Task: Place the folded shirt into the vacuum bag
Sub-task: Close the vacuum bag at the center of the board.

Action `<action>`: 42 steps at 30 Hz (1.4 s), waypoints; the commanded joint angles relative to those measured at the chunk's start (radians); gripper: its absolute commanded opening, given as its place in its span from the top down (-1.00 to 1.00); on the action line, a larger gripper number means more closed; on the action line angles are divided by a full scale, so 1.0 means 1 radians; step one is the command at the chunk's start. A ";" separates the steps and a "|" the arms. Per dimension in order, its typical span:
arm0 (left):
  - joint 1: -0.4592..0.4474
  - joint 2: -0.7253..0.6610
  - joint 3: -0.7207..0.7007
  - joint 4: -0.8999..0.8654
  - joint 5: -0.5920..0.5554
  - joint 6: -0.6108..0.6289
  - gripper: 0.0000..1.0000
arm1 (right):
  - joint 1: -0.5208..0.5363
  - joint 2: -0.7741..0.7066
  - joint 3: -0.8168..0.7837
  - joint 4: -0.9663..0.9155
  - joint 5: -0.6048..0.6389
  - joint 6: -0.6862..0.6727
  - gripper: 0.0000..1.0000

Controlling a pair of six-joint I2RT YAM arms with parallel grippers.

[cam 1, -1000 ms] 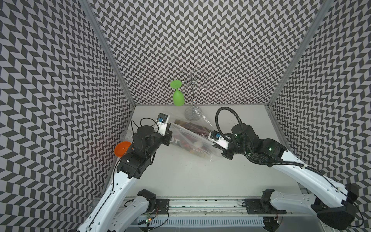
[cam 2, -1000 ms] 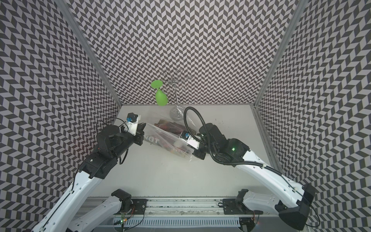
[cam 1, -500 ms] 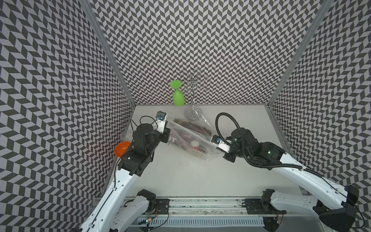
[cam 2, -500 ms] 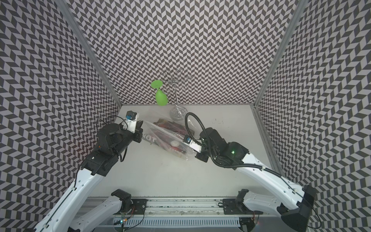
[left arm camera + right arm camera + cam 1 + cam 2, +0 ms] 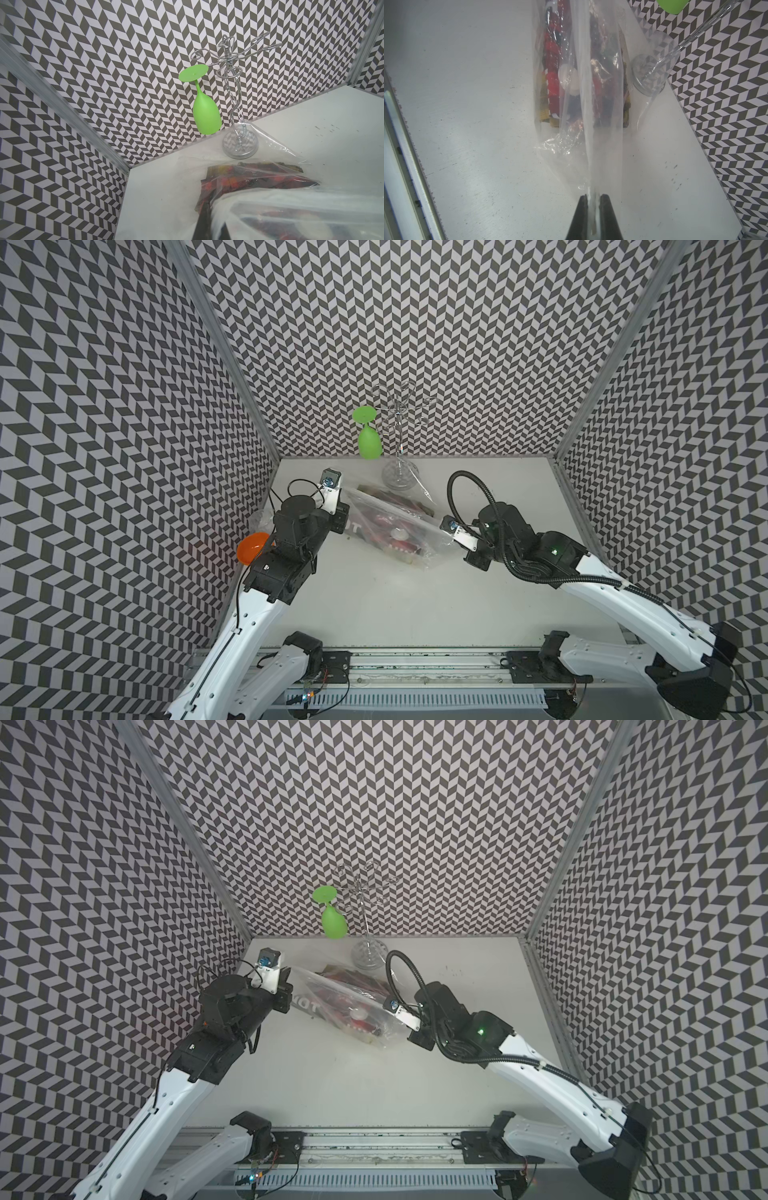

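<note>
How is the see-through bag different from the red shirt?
The vacuum bag is clear and crinkly; the shirt is red, dark and patterned. The left gripper and right gripper pinch the bag at opposite ends; neither grips the shirt. The bag spreads wide; the shirt is folded smaller and shows through its plastic. Both look soft and floppy.

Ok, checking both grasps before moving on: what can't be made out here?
Left gripper fingertips: both top views, hidden under its own body; visible in left wrist view.
Orange round object: top view, half behind the left arm.
Red patterned folded shirt: every view, details blurred through crinkled clear plastic vacuum bag.
</note>
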 commanded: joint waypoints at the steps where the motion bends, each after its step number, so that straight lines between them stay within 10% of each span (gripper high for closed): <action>1: 0.048 -0.058 0.081 0.219 -0.329 0.013 1.00 | -0.053 -0.003 -0.052 -0.353 0.165 -0.012 1.00; 42: -0.009 -0.092 0.050 0.252 -0.380 0.068 1.00 | -0.116 0.013 -0.043 -0.361 0.246 -0.019 1.00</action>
